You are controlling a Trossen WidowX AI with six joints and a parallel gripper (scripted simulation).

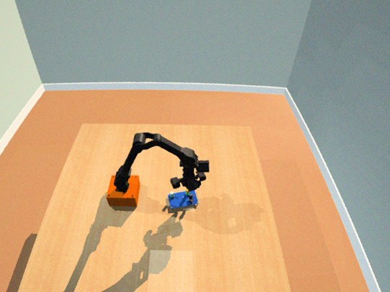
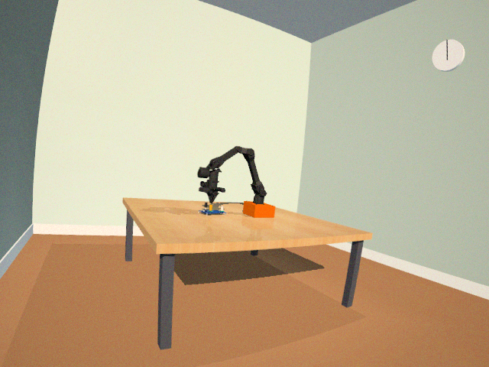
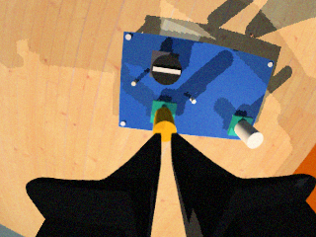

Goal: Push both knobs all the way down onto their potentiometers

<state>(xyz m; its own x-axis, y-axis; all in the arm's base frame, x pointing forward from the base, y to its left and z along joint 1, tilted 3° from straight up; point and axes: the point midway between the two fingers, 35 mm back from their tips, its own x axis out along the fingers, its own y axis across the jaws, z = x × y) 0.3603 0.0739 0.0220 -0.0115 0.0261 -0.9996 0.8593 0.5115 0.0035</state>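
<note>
A blue circuit board [image 3: 197, 89] stands on the wooden table; it also shows in the top view [image 1: 182, 200] and the exterior view [image 2: 212, 212]. A yellow knob [image 3: 164, 124] sits on a green potentiometer at the board's near edge. A white knob [image 3: 249, 136] sits on a second green potentiometer at the right. A black round part [image 3: 165, 67] is on the board's far side. My gripper [image 3: 166, 138] points straight down over the yellow knob. Its fingertips are nearly together with only a thin gap, just above or touching the knob's top; nothing is between them.
The arm's orange base [image 1: 123, 191] stands on the table to the left of the board, and shows at the right edge of the wrist view [image 3: 310, 178]. The arm's shadows fall across the board and the table.
</note>
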